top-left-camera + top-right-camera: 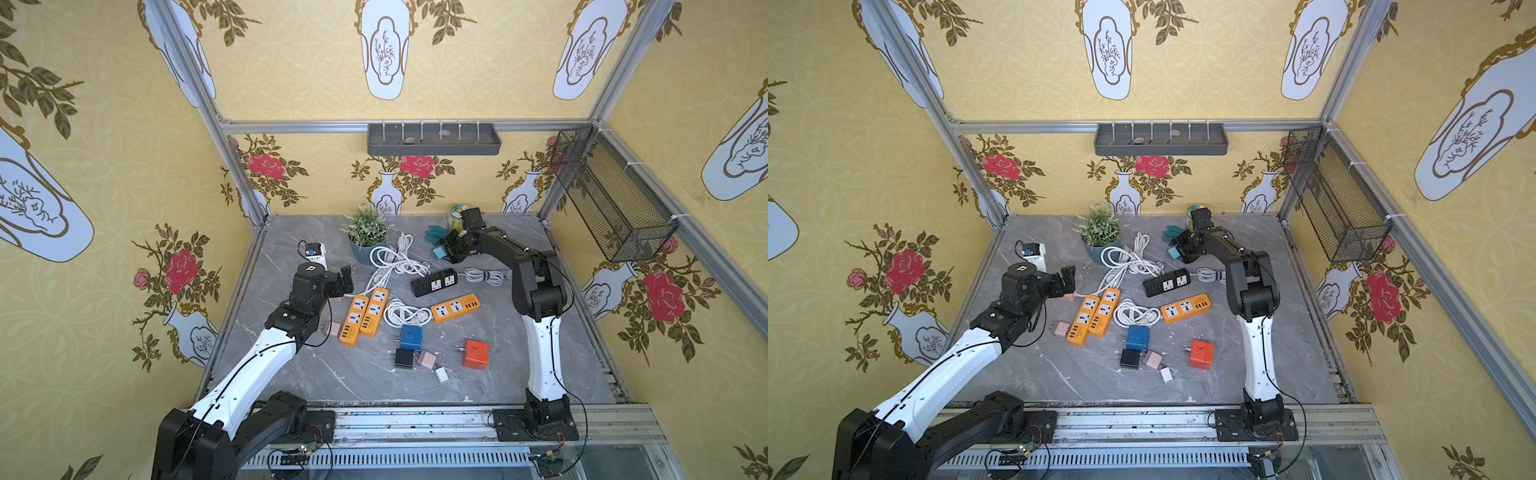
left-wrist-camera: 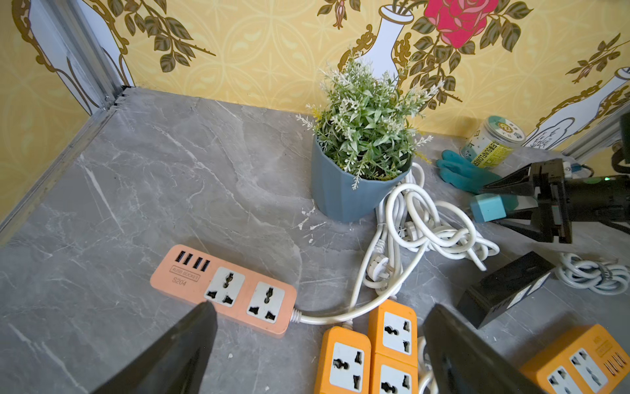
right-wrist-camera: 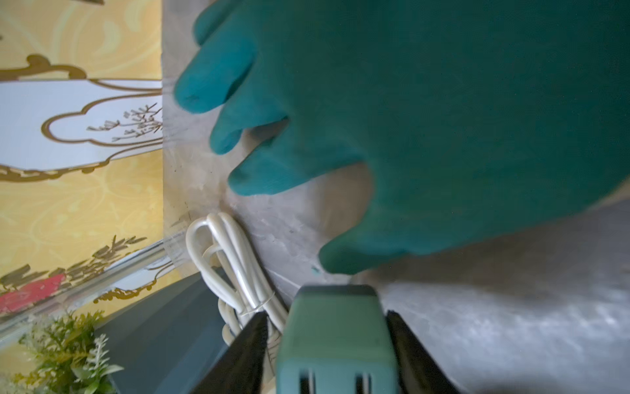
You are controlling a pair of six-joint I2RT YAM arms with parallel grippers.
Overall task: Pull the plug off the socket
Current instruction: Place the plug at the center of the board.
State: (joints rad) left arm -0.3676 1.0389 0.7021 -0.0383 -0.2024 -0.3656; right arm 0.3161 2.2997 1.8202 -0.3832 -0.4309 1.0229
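a: where's the plug?

b: the teal plug (image 2: 487, 207) is out of every socket, at the back of the grey table (image 2: 153, 187). it's just beside the teal glove (image 3: 426, 136) and near a bundled white cable (image 3: 231, 259). it sits between the fingers (image 3: 249, 348) of the right gripper (image 3: 325, 313). i can't tell whether it rests on the table.

a: gripped?

b: let go, i'd say. the jaws stand parted, and in the right wrist view a sliver of cable shows between one finger and the plug's side. whether the other finger touches it, i can't tell.

a: and the left?

b: the left gripper (image 2: 320, 308) hangs spread wide and empty over the peach power strip (image 2: 225, 290), whose two sockets are bare.

a: so how to finish cleanly?

b: my view: widen the right jaws until both fingers are clear, then back straight out along them so neither drags the plug. keep low and slow, since the glove and cable lie close and could snag.
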